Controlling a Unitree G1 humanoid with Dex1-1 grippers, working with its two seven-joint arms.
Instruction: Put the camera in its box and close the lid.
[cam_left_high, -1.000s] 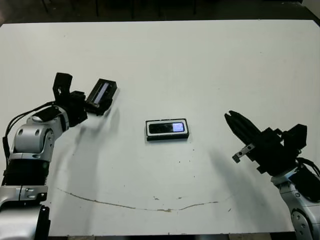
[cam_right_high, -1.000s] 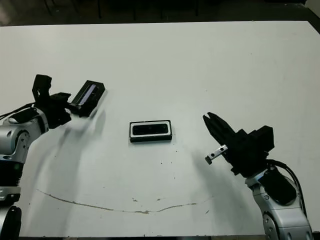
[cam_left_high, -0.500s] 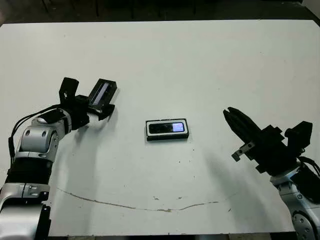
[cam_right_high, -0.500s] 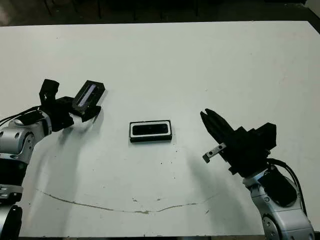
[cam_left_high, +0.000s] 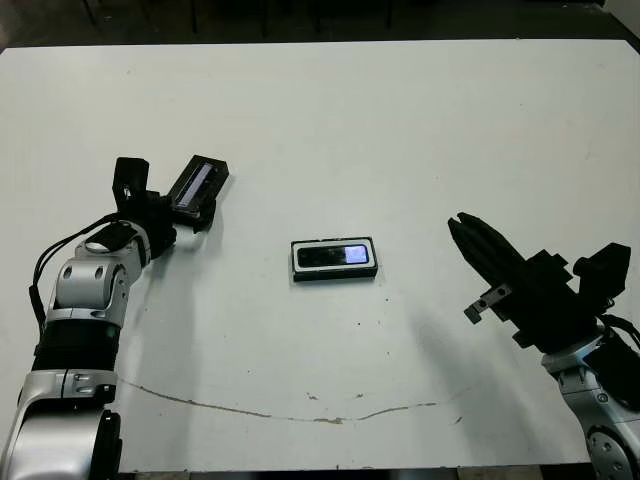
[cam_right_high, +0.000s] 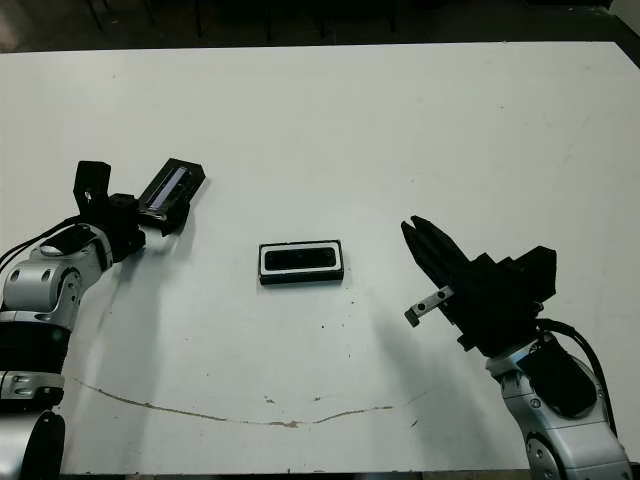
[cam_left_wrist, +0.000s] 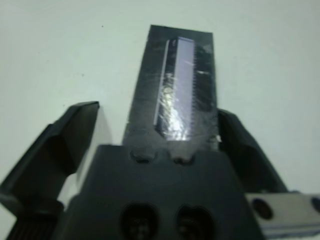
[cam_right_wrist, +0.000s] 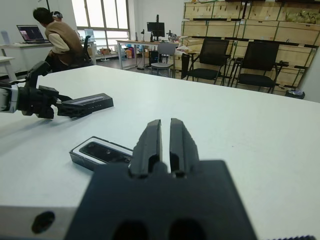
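Observation:
The box (cam_left_high: 297, 259) sits mid-table with black walls and a white lining. The camera (cam_left_high: 335, 256) lies flat inside it, its glossy black front facing up. The lid (cam_left_high: 197, 182), a black block with a pale stripe, is at the left, lying between the fingers (cam_left_wrist: 70, 135) of my left gripper (cam_left_high: 195, 202). That gripper is open: one finger touches the lid's side and a strip of table shows between the lid and the other. Whether the lid rests on the table I cannot tell. My right gripper (cam_left_high: 461, 229) hovers to the right of the box, shut and holding nothing.
A thin brown scratch line (cam_left_high: 300, 415) runs across the table near its front edge. Beyond the table's far side, the right wrist view shows a seated person (cam_right_wrist: 57, 37) at a desk, office chairs (cam_right_wrist: 255, 60) and stacked crates.
My left arm turned and drew slightly toward the far left, and the lid shifted a little with it. My right gripper has barely moved. Box and camera stayed put.

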